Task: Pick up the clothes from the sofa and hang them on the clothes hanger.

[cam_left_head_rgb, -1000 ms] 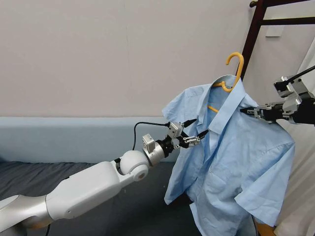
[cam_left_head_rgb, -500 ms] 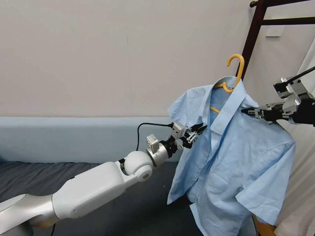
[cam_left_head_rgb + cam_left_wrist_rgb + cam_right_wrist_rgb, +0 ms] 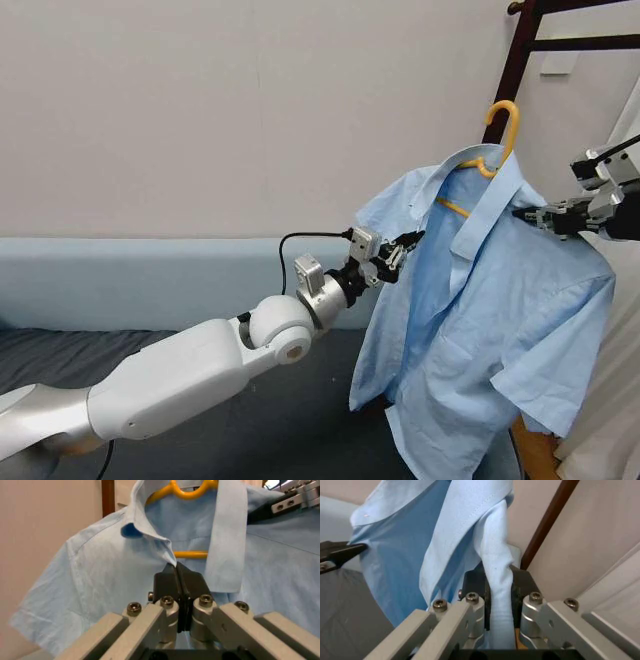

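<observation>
Up at right, the blue shirt (image 3: pixel 480 330) sits on a yellow hanger (image 3: pixel 503 118) beside a dark rack (image 3: pixel 520 60); left gripper (image 3: pixel 404 244) clamps its front edge, right gripper (image 3: pixel 528 214) pinches its shoulder tight.

A plain off-white wall (image 3: pixel 200 100) runs across the back of the room, bare and evenly lit. High at its right end, a small pale rectangular plate (image 3: pixel 572 62) is fixed flat to the surface. White cloth (image 3: pixel 612 425) hangs in loose folds down the right edge of the scene, from the upper corner to the bottom. Just beside its lower folds, a piece of light-brown wood (image 3: pixel 535 458) shows at the bottom edge; what it belongs to cannot be made out. In the right wrist view, the same pale wall meets the white hanging cloth with its folds.
</observation>
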